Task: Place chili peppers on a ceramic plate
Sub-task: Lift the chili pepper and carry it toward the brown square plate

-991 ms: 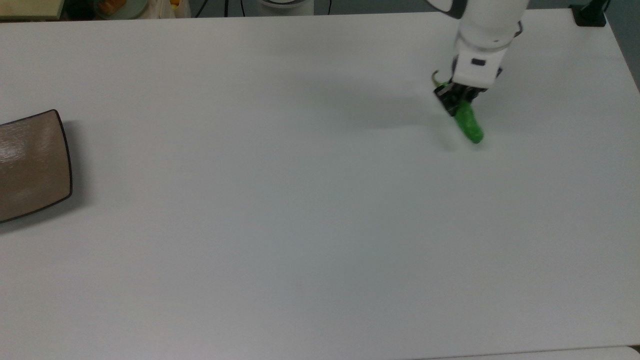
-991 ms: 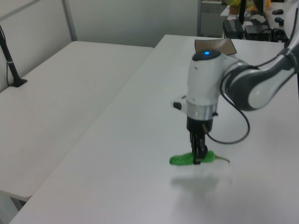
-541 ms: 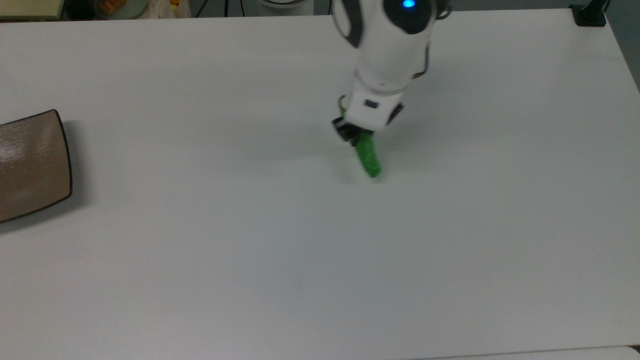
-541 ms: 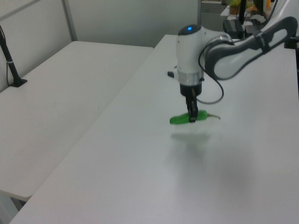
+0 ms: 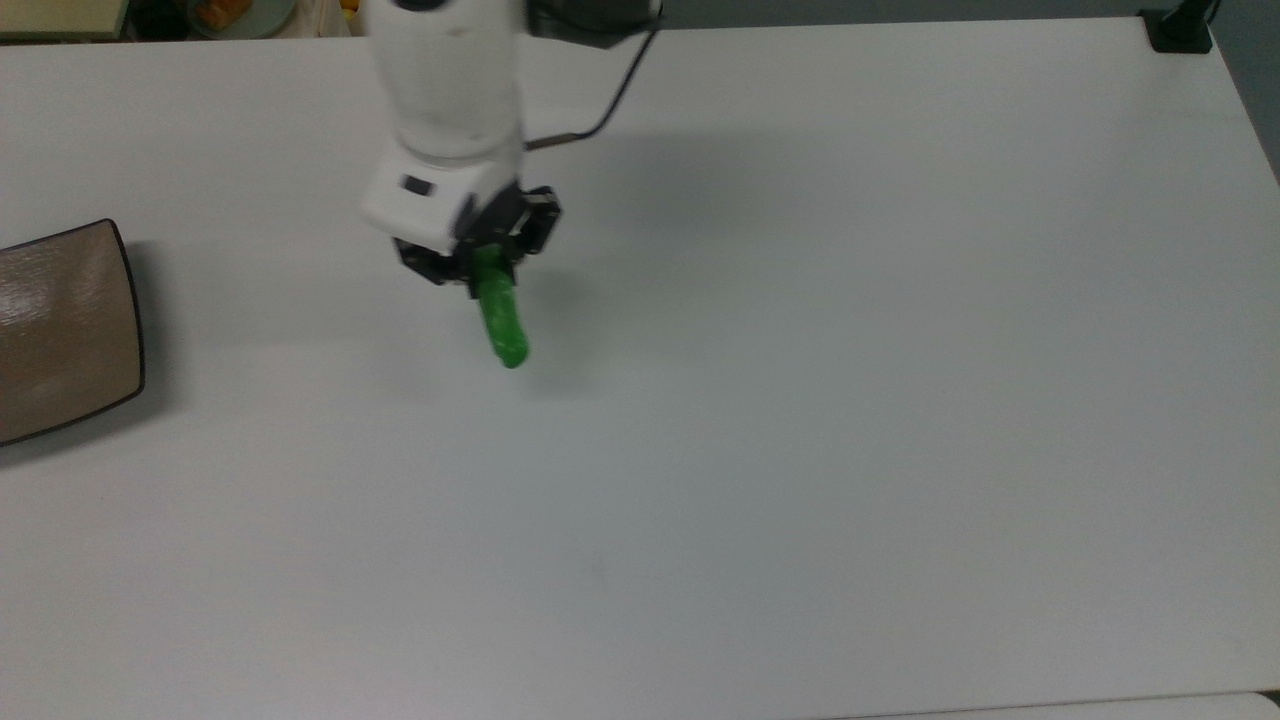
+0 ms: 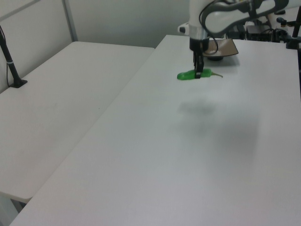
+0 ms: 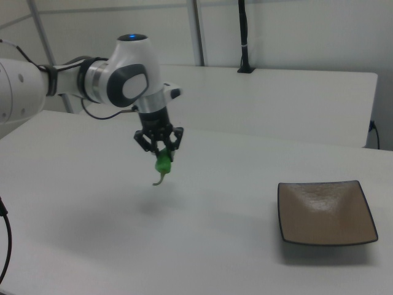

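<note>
green chili pepper (image 5: 501,322) hanging above the white bench (image 5: 800,400), clamped near its stem end by the closed gripper (image 5: 487,262); sitting well apart from the tan ceramic plate (image 5: 62,325) at the top view's left.

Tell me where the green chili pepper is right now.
The chili pepper is held in the gripper above the white table, left of centre in the top view, with the ceramic plate further off at the top view's left edge.

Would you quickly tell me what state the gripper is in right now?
Gripper: shut on the bright green, glossy chili pepper, held in the air above the white table, short of the tan-brown square ceramic plate.
</note>
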